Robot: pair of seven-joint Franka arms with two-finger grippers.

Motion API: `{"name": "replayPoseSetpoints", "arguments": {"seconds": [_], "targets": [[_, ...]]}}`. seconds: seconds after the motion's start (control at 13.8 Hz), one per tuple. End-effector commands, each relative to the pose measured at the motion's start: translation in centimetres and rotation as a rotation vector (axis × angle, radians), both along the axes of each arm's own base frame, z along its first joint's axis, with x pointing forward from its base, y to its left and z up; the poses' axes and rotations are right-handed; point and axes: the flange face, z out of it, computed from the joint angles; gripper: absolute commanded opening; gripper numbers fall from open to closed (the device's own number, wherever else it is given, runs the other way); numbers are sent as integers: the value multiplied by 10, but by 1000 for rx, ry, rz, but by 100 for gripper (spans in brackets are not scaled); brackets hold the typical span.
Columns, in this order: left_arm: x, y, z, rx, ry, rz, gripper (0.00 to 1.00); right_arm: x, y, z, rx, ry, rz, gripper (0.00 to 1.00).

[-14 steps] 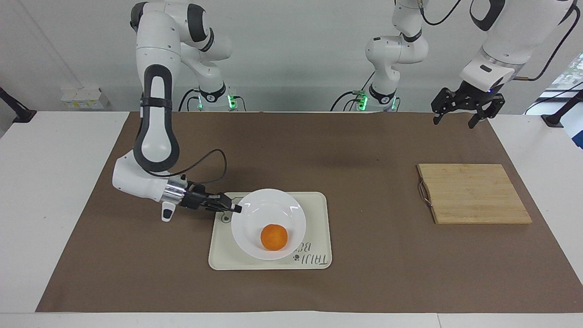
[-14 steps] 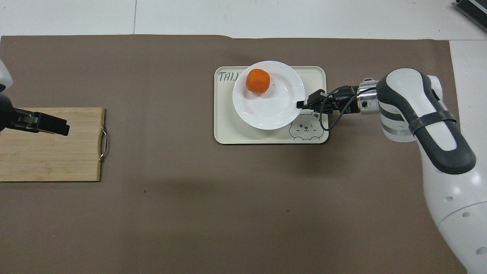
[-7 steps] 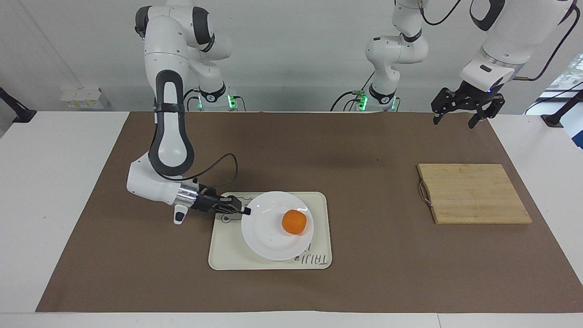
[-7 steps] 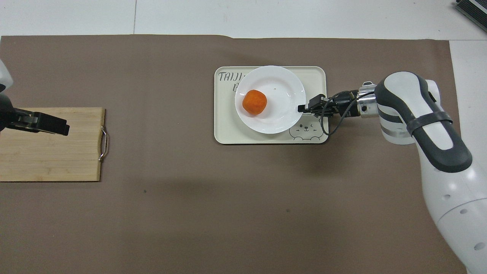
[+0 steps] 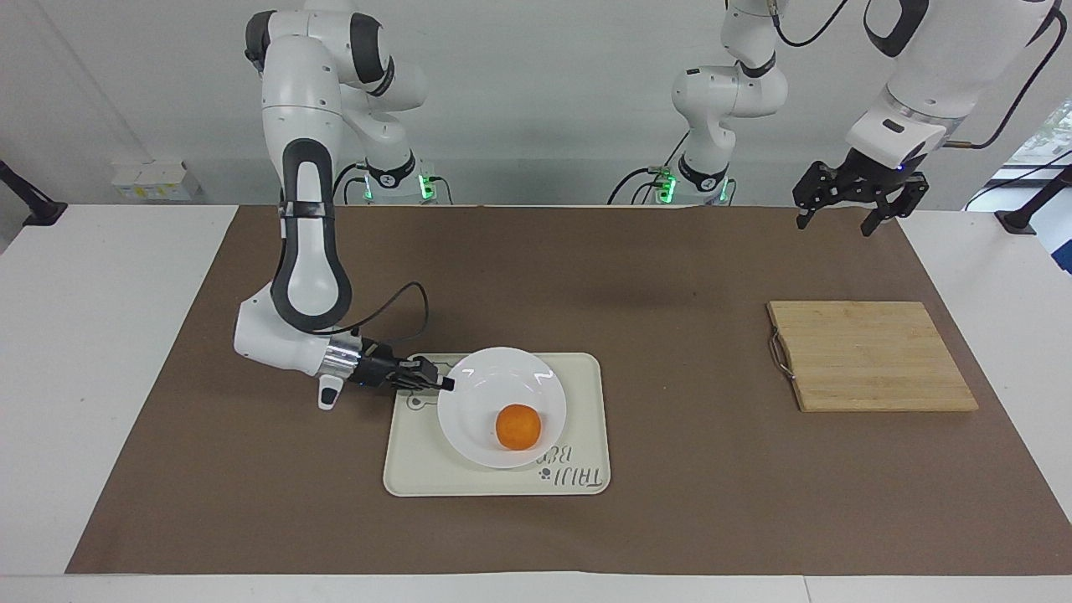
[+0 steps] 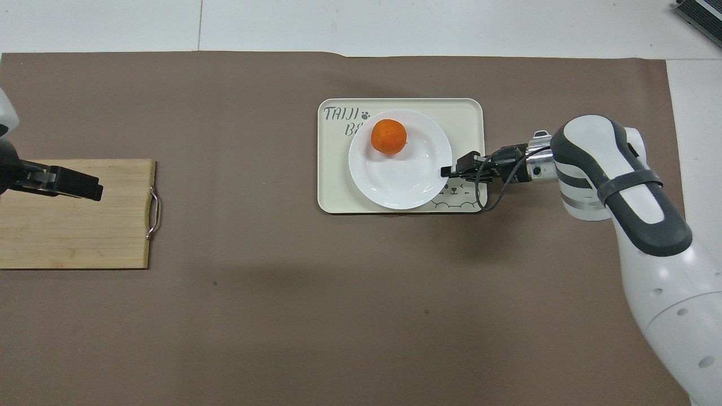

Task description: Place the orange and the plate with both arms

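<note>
One right claw [image 5: 444, 384] clamped on plate [image 5: 481, 400] rim, left claw [image 5: 837, 219] spread wide, empty

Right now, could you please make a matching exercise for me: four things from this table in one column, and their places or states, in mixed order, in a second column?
Things:
1. orange
2. plate
3. cutting board
4. left tool

Places or states:
A. open, up in the air near the left arm's end of the table
B. lying in the plate
C. on the brown mat, with a metal handle
D. over the cream tray, its rim gripped by the right tool

Pairs: 1-B, 2-D, 3-C, 4-A
</note>
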Motion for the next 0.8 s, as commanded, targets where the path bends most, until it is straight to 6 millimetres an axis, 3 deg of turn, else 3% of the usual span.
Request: {"name": "replayPoseSetpoints", "arguments": {"seconds": [0.0,0.07,0.15,0.22,0.29,0.51,0.73], "targets": [[-1,3,4,16,-5,13,100,-10,-4,3,-3,-12,31,0],[-1,3,2,17,-2,13,100,-10,-4,3,-9,-12,27,0],[-1,3,2,17,-2,13,100,-10,-2,3,-16,-9,24,15],[-1,3,2,17,-2,13,100,-9,-1,3,-23,-7,28,77],[-1,3,2,17,-2,13,100,-8,-2,4,-29,-9,32,100],[-1,3,4,16,-5,13,100,-1,-10,17,-88,-25,65,100],[-1,3,4,16,-5,13,100,7,-18,62,-239,-18,93,100]]}}
